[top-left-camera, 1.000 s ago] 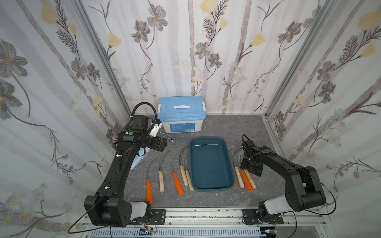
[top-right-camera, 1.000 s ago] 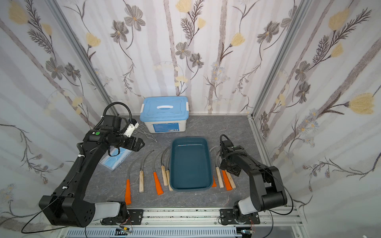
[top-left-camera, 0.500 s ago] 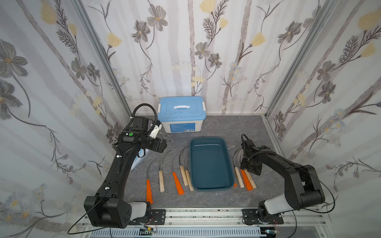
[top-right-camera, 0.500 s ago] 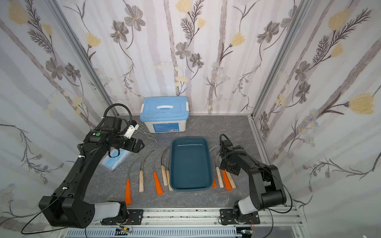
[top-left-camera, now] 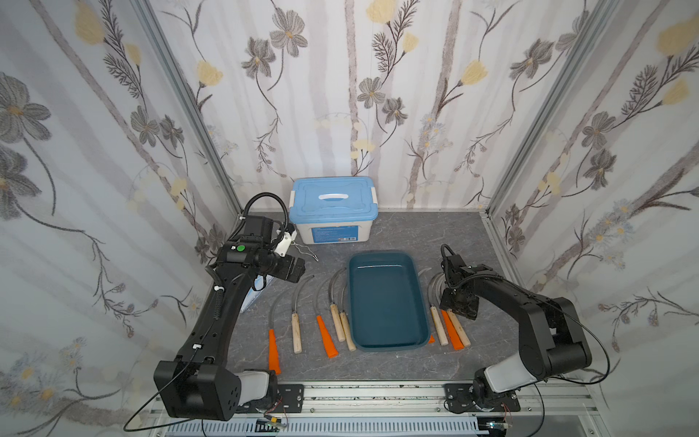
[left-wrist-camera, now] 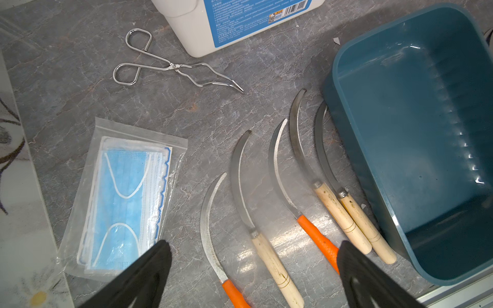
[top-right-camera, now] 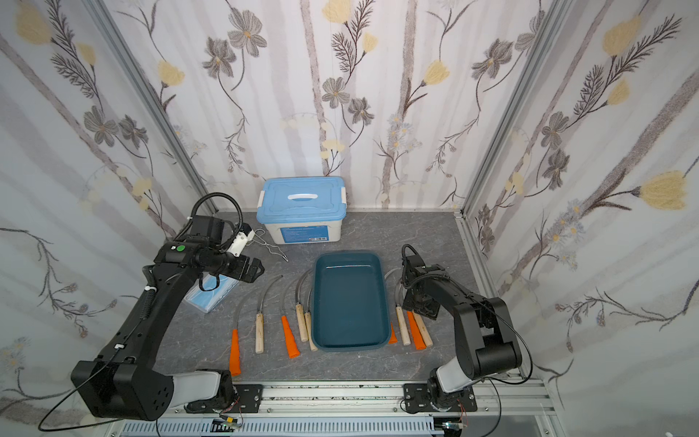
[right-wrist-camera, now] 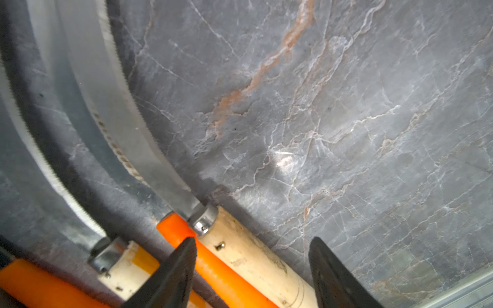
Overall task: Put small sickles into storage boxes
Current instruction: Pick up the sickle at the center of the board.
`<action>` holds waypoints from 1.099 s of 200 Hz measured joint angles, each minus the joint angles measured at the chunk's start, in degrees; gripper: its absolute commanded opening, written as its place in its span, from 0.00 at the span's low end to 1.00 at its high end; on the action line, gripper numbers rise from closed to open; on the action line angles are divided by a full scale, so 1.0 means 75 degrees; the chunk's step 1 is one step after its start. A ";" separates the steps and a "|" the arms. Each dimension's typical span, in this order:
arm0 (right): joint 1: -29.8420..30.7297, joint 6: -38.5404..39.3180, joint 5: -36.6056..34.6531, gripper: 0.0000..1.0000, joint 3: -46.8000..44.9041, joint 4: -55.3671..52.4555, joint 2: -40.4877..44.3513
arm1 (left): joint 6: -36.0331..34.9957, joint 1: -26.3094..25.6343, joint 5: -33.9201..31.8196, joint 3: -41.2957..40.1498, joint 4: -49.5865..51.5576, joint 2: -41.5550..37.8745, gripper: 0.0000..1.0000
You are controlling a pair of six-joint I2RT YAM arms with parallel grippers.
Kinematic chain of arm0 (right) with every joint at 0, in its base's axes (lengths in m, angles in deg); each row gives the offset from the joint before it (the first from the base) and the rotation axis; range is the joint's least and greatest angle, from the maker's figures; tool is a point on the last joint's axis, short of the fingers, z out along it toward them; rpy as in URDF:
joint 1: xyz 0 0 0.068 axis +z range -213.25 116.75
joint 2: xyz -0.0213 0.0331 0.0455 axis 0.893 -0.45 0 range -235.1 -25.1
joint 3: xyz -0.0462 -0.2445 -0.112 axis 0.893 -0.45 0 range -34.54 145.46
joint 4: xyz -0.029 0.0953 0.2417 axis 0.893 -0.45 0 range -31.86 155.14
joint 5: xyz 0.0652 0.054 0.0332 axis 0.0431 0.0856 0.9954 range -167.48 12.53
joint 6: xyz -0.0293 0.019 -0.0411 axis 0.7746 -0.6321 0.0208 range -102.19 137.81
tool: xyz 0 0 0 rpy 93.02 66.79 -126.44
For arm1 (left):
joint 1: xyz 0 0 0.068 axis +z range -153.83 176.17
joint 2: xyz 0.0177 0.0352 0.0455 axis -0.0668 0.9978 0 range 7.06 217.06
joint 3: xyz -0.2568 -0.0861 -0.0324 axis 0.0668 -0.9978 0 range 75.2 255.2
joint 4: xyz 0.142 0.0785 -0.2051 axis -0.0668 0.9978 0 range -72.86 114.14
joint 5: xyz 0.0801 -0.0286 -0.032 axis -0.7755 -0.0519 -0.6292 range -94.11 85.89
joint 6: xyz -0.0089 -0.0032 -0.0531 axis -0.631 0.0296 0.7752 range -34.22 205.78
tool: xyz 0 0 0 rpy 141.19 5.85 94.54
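Orange handle (right-wrist-camera: 177, 228) crowds wooden sickle (right-wrist-camera: 253, 262) between part-open right fingers (right-wrist-camera: 170, 277), seemingly ungripped; left fingers (left-wrist-camera: 144, 274) wide near tongs (left-wrist-camera: 173, 66).

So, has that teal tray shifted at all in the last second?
No. The teal tray lies just where it did, the same gap from the blue-lidded box behind it.

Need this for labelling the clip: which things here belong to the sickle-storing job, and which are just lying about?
Job: dark teal tray, empty; small sickles on both sides of it.
Lying about: white box with blue lid; wire tongs; bagged face masks.
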 measured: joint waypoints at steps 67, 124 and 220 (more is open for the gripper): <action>-0.0020 0.0146 -0.0108 0.70 0.0029 -0.0015 -0.0213 | 0.0000 0.0000 -0.0032 -0.0117 0.0000 -0.0079 1.00; -0.0198 0.0198 -0.0160 0.69 -0.0125 -0.0006 -0.0306 | -0.0003 -0.0003 -0.0032 -0.0117 0.0000 -0.0122 1.00; -0.0644 0.0364 -0.0134 0.64 -0.0306 0.0026 0.0029 | 0.0006 -0.0003 -0.0032 -0.0189 -0.0006 -0.0128 1.00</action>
